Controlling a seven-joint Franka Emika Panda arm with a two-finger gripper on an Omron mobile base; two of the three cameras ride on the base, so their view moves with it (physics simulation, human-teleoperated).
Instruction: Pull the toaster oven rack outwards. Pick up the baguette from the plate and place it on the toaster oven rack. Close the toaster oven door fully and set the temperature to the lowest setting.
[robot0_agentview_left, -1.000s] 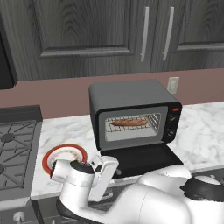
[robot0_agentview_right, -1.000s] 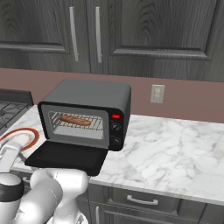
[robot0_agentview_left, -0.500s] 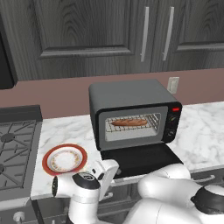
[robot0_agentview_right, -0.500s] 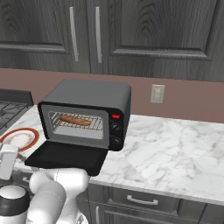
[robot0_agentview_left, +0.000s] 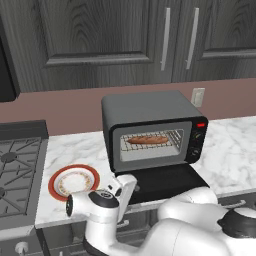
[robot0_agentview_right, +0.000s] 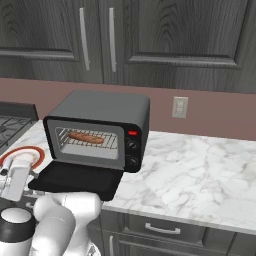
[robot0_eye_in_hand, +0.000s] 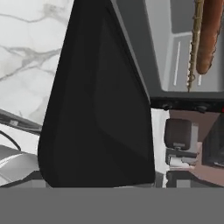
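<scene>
White and low at the front edge of the desk (robot0_agentview_right: 200, 170), the gripper (robot0_agentview_left: 125, 187) hangs just before the lowered toaster oven door (robot0_agentview_left: 162, 181). Its jaws stand wide apart and hold nothing. In the hand view the door (robot0_eye_in_hand: 96, 109) is a dark slab seen rolled on its side, with the cavity beyond.

To the left of the door, near the stove (robot0_agentview_left: 15, 170), sits the plate (robot0_agentview_left: 74, 181); its red-orange rim rings a speckled white centre with nothing on it.

Behind the door the toaster oven (robot0_agentview_left: 150, 107) stands open. Inside it the toaster oven rack (robot0_agentview_left: 172, 140) carries the baguette (robot0_agentview_left: 147, 140), which lies lengthwise across the wires, within the cavity; the right base view shows the same loaf (robot0_agentview_right: 86, 137) on the grid. The knobs (robot0_agentview_right: 132, 146) sit in a column on the oven's right face, under the small red light (robot0_agentview_right: 132, 133).

By my reading the placing is done and the step in hand is shutting the door. The next move calls for getting the open jaws under or against the door's front edge and swinging it up until it meets the oven's face. The temperature knob is then to be turned to its lowest mark.

Farther back are the mauve wall with an outlet (robot0_agentview_right: 180, 106) and the dark cabinets (robot0_agentview_right: 175, 35).
</scene>
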